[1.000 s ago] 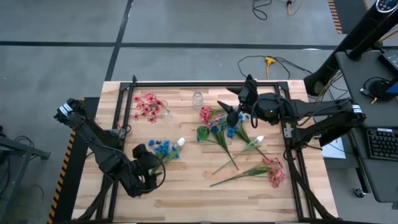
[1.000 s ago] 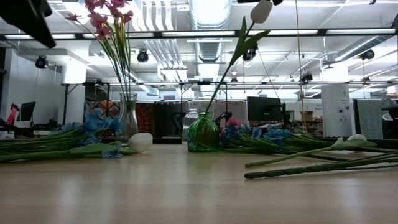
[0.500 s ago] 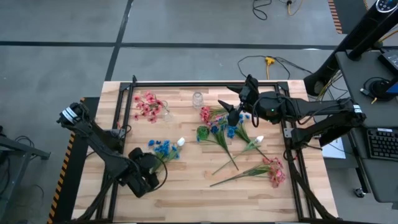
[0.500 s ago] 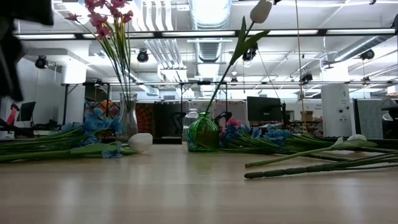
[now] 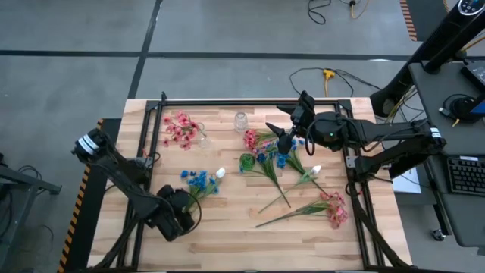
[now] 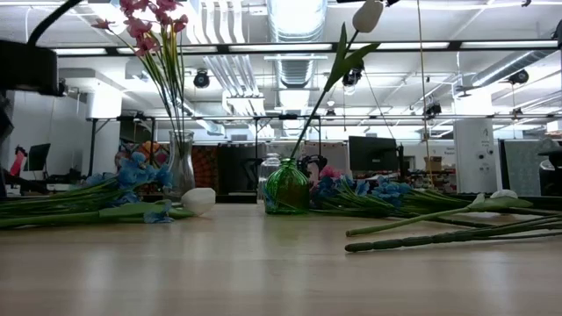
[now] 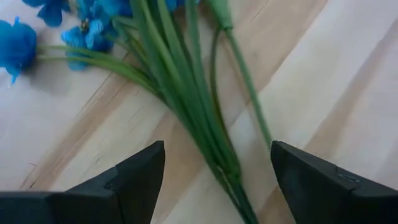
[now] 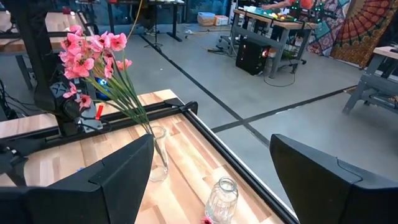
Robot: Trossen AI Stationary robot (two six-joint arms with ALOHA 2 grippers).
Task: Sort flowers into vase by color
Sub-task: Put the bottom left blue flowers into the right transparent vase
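We find no brand, label or readable writing on anything here.

Our landmark is the green vase point(image 5: 247, 162), near the middle of the table point(image 5: 227, 235). The left gripper point(image 7: 214, 180) hovers low over the table well to the left of it and nearer the front edge. Its jaws stand apart, straddling the green stems point(image 7: 186, 112) of the blue flowers point(image 5: 198, 182) lying there, without closing on them; we cannot tell whether a finger touches a stem. A white bud point(image 5: 220, 173) lies just beside those blue blossoms, between them and the green vase.

The right gripper point(image 5: 285, 141) hangs above the table just right of the green vase, over a heap of blue and pink sprigs point(image 5: 269, 148). Its jaws are wide apart and hold nothing.

A white flower point(image 6: 369, 16) already stands in the green vase, leaning right. Pink flowers point(image 5: 180, 129) stand in a clear vase point(image 8: 157, 158) far left of it, near the back edge. An empty jar point(image 5: 241, 121) sits behind the green vase. Right and front of it lie another white flower point(image 5: 311, 174) and a pink sprig point(image 5: 333, 208), flat on the wood.
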